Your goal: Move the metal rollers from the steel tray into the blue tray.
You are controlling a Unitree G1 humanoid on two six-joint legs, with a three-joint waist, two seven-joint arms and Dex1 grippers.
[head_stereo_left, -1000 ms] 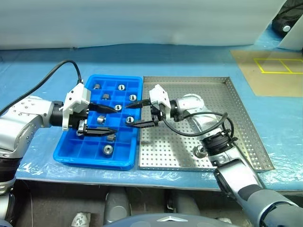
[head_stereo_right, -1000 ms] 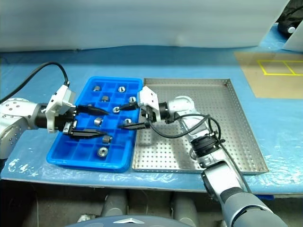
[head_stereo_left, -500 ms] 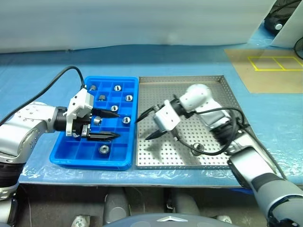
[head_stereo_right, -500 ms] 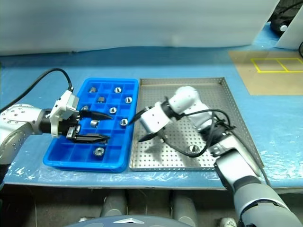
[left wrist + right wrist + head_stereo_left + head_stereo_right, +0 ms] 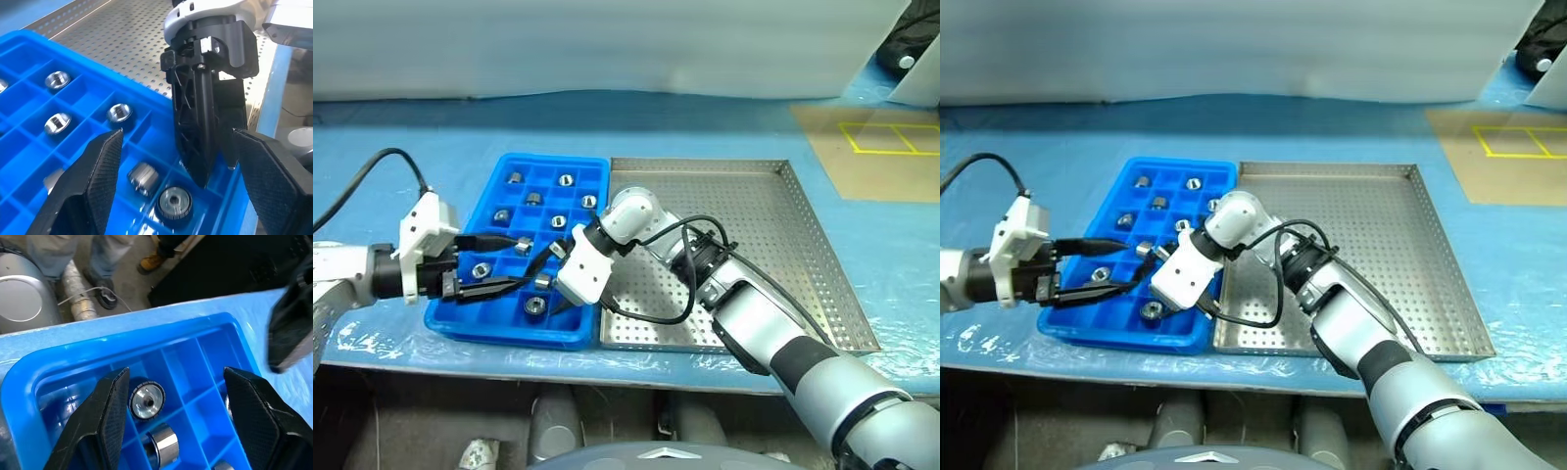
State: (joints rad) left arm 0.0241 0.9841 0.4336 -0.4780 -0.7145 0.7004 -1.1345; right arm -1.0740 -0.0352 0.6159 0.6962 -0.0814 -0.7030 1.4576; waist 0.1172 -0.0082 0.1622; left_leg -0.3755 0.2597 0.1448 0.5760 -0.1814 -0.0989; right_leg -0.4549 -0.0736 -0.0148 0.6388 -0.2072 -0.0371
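1. Steel tray still holds a roller, hidden behind the right arm; rollers lie in blue tray cells beneath both grippers.
2. Left gripper and right gripper: fingers apart, empty.
3. Judgement: lift both clear without nudging rollers.

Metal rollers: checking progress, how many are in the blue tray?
10 metal rollers in blue tray compartments: six in the far half, four nearer; the right gripper may hide others.
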